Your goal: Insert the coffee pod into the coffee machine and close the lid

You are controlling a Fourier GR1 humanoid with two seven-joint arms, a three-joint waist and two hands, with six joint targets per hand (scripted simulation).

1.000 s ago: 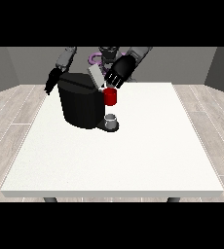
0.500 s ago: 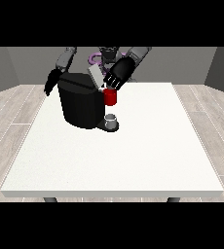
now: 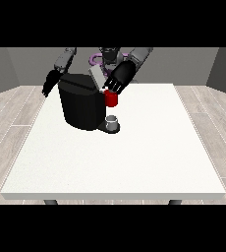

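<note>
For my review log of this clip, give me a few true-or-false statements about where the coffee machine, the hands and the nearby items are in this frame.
1. The black coffee machine stands on the large white table. True.
2. The robot hand at the view's right rests flat on the table far from the machine. False: it is raised at the machine's top, just above a red thing at the machine.
3. A small grey cup-like thing sits at the machine's base. True.
4. The robot hand at the view's left is in front of the machine. False: it hangs beside the machine's far left side.
</note>
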